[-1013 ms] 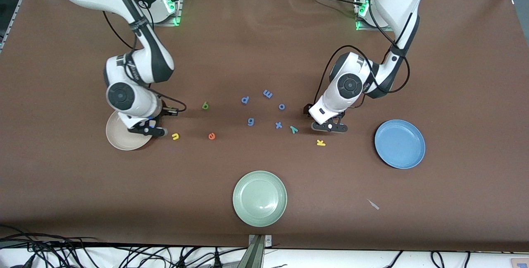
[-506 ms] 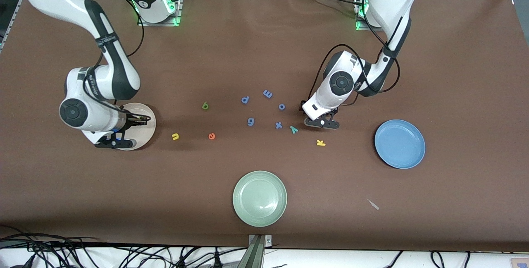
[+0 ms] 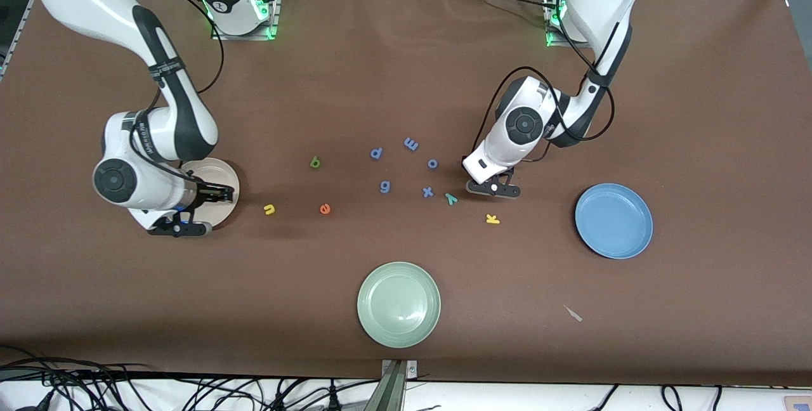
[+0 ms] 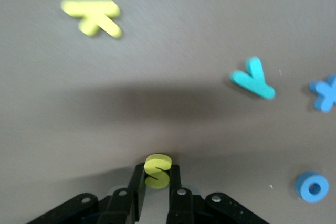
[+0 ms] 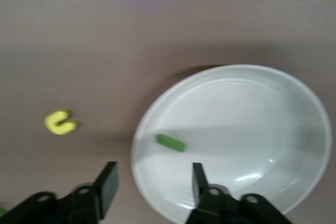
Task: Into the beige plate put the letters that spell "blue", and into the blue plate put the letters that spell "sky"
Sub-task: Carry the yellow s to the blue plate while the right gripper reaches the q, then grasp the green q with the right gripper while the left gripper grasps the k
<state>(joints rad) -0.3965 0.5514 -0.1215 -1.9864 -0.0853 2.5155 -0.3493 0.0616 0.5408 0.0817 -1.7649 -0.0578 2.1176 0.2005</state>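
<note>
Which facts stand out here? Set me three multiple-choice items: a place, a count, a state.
1. The green l lies: A in the beige plate; B in the blue plate; C beside the k.
2. Blue letters on the table: A three; B five; C seven.
3. The left gripper is: A open over a plate; B shut on the yellow s; C shut on the teal y.

A: green l lies in the beige plate, below the open right gripper.
B: blue letters p, m, o, g, x show.
B: left gripper pinches the yellow s.

Pale green plate point(image 3: 398, 304); 5 blue letters point(image 3: 385, 187)
</note>
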